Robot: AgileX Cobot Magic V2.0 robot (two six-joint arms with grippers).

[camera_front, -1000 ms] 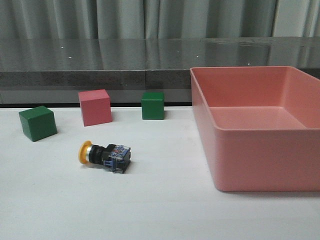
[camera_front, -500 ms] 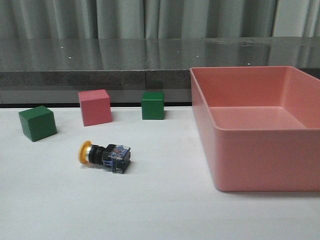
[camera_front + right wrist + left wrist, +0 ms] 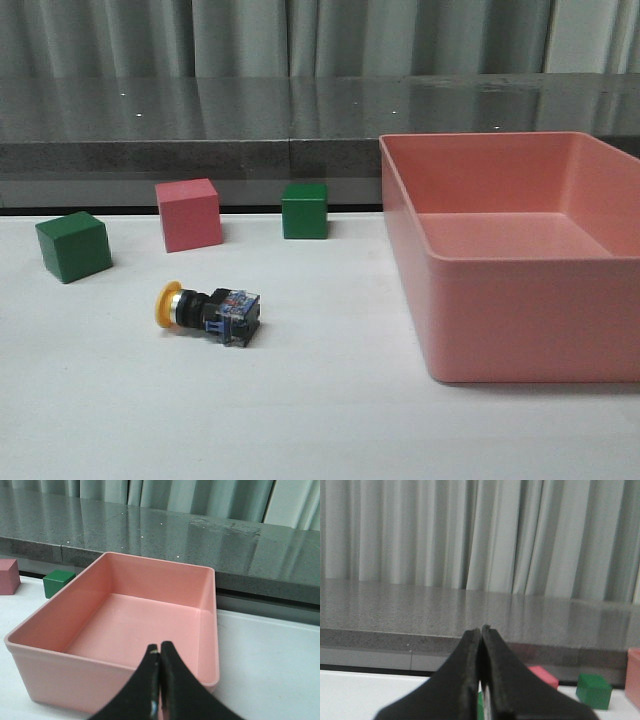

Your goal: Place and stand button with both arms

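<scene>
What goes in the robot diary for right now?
button: on its side, untouched | left fingers: shut, empty | right fingers: shut, empty | pink bin: empty

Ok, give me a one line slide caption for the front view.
Button lying on its side on the white table, near three cubes and an empty pink bin; no arms in view.

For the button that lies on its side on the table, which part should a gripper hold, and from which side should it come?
Probably from above, closing on the black cylindrical body of the button. It lies on its side, yellow cap toward the robot's left and blue-clear base toward the right, with open table around it. The body is narrow, between the wider ends. Both grippers are shut now and must open first.
</scene>
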